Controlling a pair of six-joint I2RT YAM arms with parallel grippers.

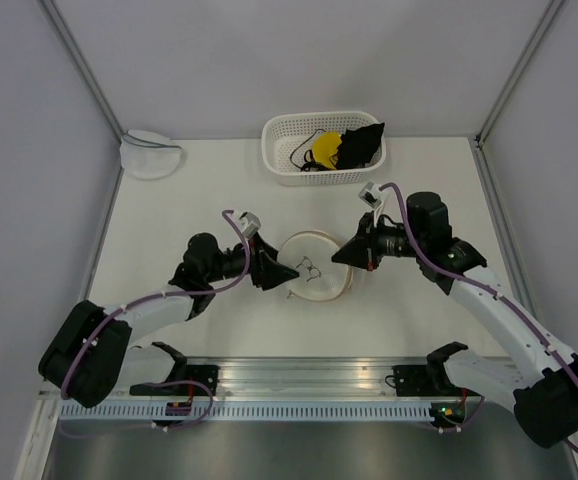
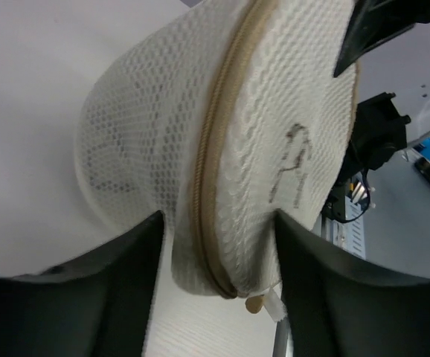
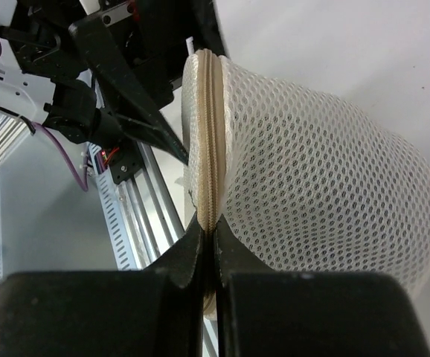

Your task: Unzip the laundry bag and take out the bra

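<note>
The laundry bag [image 1: 316, 265], a white mesh dome with a tan zipper rim, sits mid-table between my grippers. My right gripper [image 1: 347, 254] is shut on the tan rim [image 3: 209, 149], its jaws pinched on the zipper band [image 3: 213, 232]. My left gripper [image 1: 289, 272] is open, its fingers standing on either side of the bag's opposite edge [image 2: 219, 219], where a small tan bead [image 2: 254, 303] and a white tab hang. No black zipper pull shows. A thin dark curl [image 2: 293, 167] shows through the mesh top. Black fabric with thin straps, which looks like the bra [image 1: 361, 146], lies in the basket.
A white slatted basket [image 1: 279, 150] stands at the back centre and also holds a yellow round item [image 1: 325, 148]. A second white dome pouch with a grey-blue rim [image 1: 149, 152] lies at the back left corner. Grey walls close in three sides.
</note>
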